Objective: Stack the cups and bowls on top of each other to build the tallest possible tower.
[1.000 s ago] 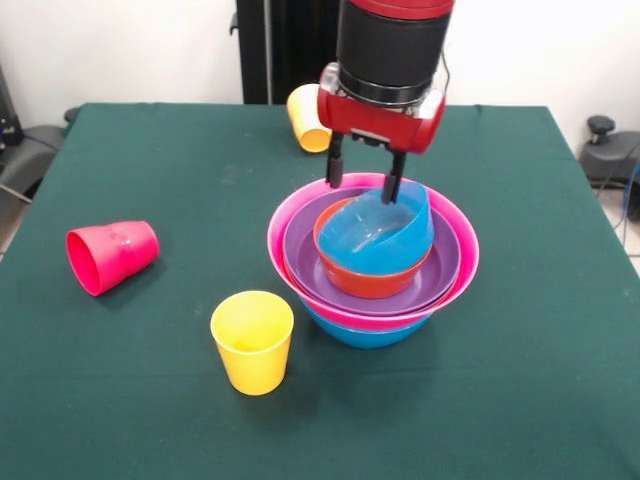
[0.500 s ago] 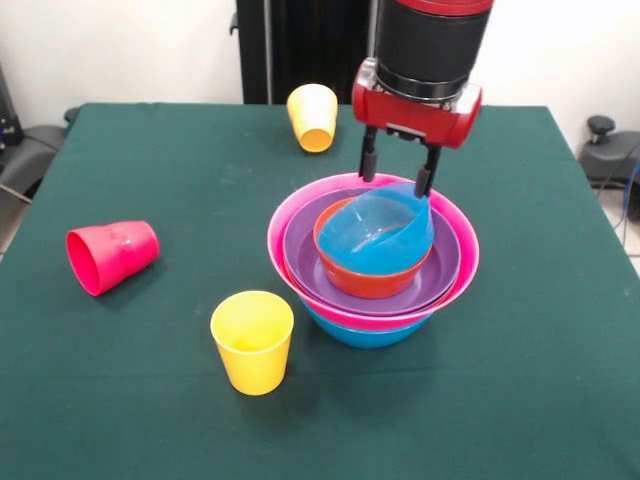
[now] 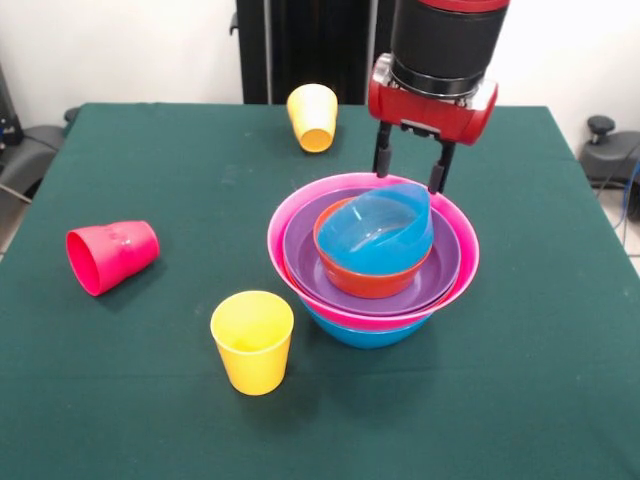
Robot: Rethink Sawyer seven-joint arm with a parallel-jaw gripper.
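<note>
The tower (image 3: 372,262) stands right of table centre: a small blue bowl (image 3: 385,232) lies tilted in an orange bowl (image 3: 355,276), nested in purple, pink and blue bowls. We see the gripper (image 3: 410,172) just above the tilted bowl's far rim, fingers spread and holding nothing. The nearest loose cup, the yellow cup (image 3: 253,341) on its side, lies to the far left of the gripper. Since a second ago the gripper has shifted right, clear of the bowl.

Bowls (image 3: 372,262) and cups (image 3: 252,341): glossy smooth plastic. Desk (image 3: 150,400) covered in matt green cloth. Tool (image 3: 409,173) housing shiny red, fingers matt black.
</note>
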